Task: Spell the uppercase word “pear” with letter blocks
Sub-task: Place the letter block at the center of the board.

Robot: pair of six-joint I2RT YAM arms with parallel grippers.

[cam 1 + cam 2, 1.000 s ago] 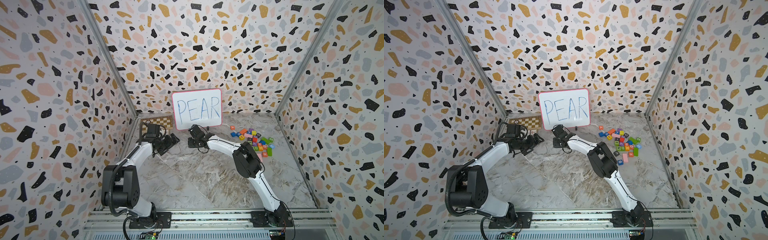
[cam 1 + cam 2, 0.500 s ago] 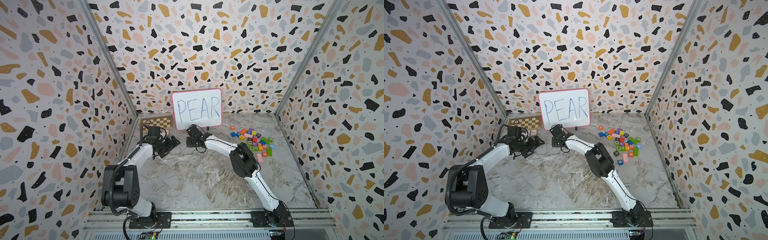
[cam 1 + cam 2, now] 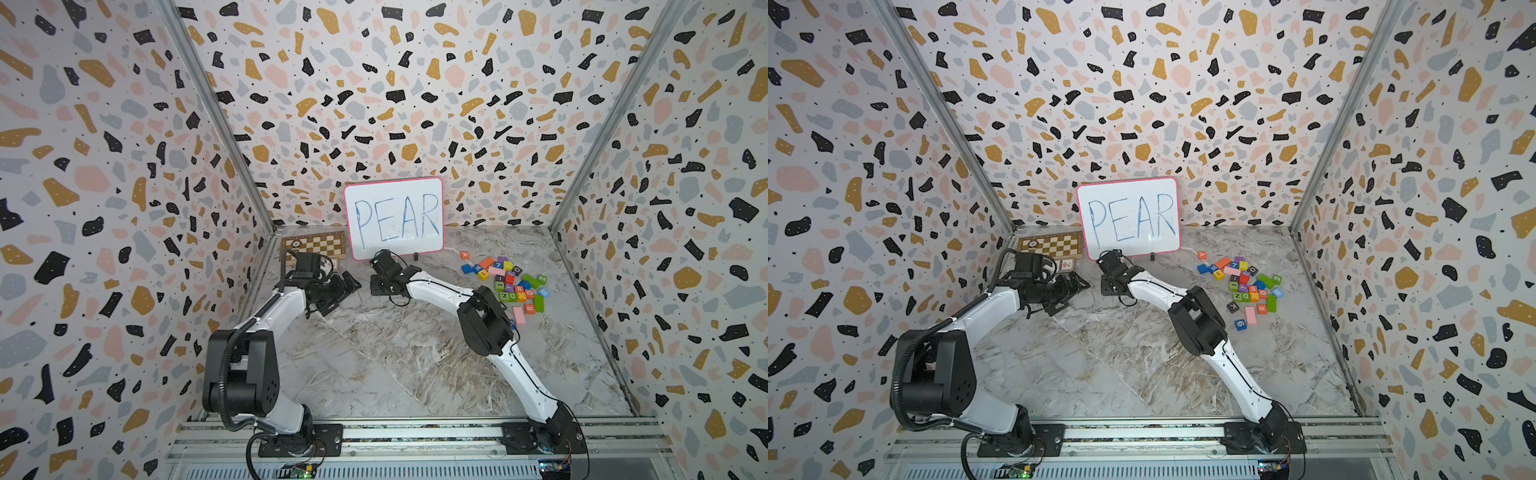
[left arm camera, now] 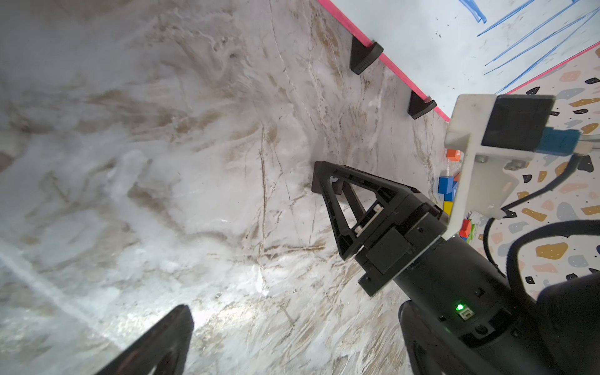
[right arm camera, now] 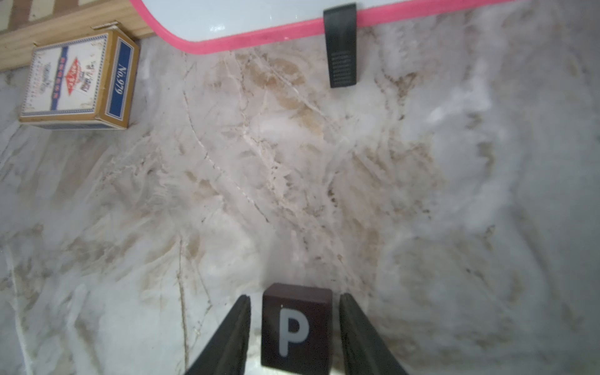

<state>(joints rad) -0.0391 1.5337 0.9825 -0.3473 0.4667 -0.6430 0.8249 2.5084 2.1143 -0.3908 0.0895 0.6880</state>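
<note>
Both top views first. Your right gripper (image 3: 380, 287) is nose-down on the table (image 3: 374, 365), just in front of the whiteboard (image 3: 395, 220). It hides the P block, so you can't judge finger width from up there. Your left gripper (image 3: 347, 293) sits just beside it, fingers spread and holding nothing.

The other letters are in the pile (image 3: 509, 284) on the right arm's side, well apart from the left one. The A block (image 3: 465, 254) is at the far edge, the yellow E block (image 3: 483, 274) just behind the pile, and the R block (image 3: 530, 308) at the near edge.

Left wrist view: you see the right gripper (image 4: 324, 181) side-on, tips at the table. The block is tucked behind them and hard to make out.

Right wrist view is the useful one. The P block (image 5: 297, 331) stands flat on the table, letter face up, dead centre between the fingers (image 5: 233, 324). There's a thin strip of daylight on each side, so they're narrowly open and not pinching.

It's a cube, so no long axis to worry about. I'd lift straight up so neither finger drags it. The E is next, and your right arm is clearly the closer one.
</note>
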